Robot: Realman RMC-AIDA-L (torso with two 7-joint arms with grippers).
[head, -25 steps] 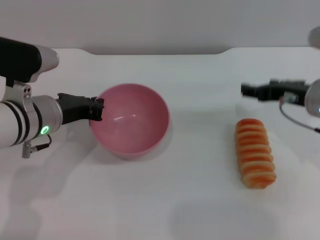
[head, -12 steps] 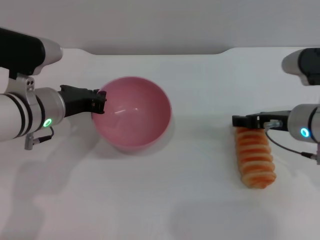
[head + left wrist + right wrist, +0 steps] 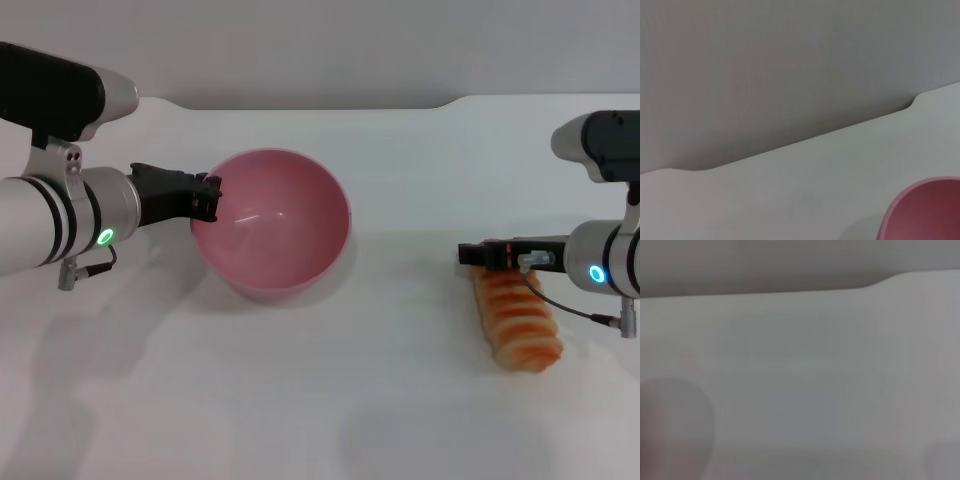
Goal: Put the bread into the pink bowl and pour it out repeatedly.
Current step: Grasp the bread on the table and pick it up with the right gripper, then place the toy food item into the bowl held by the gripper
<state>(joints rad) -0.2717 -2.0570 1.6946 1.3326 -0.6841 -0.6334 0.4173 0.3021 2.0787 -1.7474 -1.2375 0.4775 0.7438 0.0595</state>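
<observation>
The pink bowl point(image 3: 272, 228) stands left of the table's middle, and a part of its rim point(image 3: 925, 210) shows in the left wrist view. My left gripper point(image 3: 209, 197) comes in from the left and is shut on the bowl's left rim. On the right lies the bread point(image 3: 517, 320), an orange-brown ridged loaf with its length running away from me. My right gripper point(image 3: 472, 254) reaches in from the right and sits at the loaf's far end, touching or just over it. The right wrist view shows only bare table.
The white table point(image 3: 330, 400) ends at a back edge against a grey wall point(image 3: 320, 50), with a small step in that edge right of the middle. Bare surface lies between bowl and bread and along the front.
The right gripper came down and toward me from behind the bread to its far end, and the loaf turned slightly. The left gripper and the bowl shifted a little right and away.
</observation>
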